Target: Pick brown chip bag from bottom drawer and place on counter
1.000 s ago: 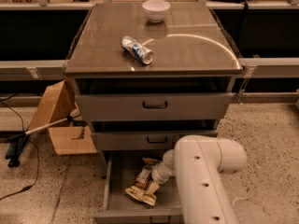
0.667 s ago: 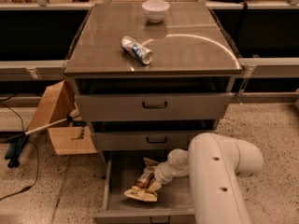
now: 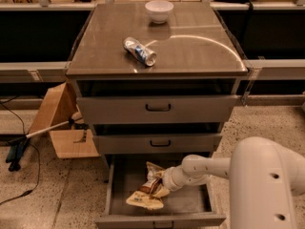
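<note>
Speckled stone floor (image 3: 57, 194) surrounds a grey metal cabinet (image 3: 86, 128) with three drawers, seen from above and in front. Its flat, glossy grey-brown counter (image 3: 200, 51) carries a white bowl (image 3: 159, 9) near the back edge and a crushed silver-blue can (image 3: 139, 51) lying on its side nearer the front left. The top drawer (image 3: 157, 109) and the middle drawer (image 3: 157, 143) are each pulled out a little. The bottom drawer (image 3: 190, 206), the deepest, is pulled out furthest and open to view.

Towards its left is the brown chip bag (image 3: 143, 199), crumpled, with its tan-yellow end pointing to the front and its brown end tilted up. A bulky white robot arm (image 3: 267, 185) fills the lower right corner and reaches left over the drawer. The gripper (image 3: 161, 182) at its tip is right against the upper brown end of the bag. Whether it is spread or pinching the bag cannot be told, because the wrist and the bag hide it.

Left of the cabinet, an open cardboard box (image 3: 57, 123) sits on the floor with a pale stick (image 3: 47, 130) lying across it, and a black cable (image 3: 19, 194) trails nearby.
</note>
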`<move>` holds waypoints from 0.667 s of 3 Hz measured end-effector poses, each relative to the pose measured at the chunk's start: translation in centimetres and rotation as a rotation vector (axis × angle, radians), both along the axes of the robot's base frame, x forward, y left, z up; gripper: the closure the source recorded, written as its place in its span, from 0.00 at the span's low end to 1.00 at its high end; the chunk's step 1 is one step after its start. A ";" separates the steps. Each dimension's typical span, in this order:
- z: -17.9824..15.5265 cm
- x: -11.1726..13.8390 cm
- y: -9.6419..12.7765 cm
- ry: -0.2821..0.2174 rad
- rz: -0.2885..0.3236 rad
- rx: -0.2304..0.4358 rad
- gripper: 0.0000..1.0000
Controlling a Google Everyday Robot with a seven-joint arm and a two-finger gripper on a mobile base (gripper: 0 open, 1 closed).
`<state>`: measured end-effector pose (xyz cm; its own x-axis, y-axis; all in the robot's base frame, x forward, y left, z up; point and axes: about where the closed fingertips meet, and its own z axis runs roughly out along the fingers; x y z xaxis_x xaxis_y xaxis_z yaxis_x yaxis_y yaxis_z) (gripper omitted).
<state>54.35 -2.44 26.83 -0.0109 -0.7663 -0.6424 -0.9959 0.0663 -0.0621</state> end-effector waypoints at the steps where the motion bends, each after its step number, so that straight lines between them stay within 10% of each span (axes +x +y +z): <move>1: 5.0 -2.1 0.0 -0.053 0.005 0.007 1.00; 2: 9.1 -2.9 0.0 -0.090 0.004 -0.012 1.00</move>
<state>51.40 -2.43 35.89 0.0499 -0.7738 -0.6314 -0.9865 0.0606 -0.1522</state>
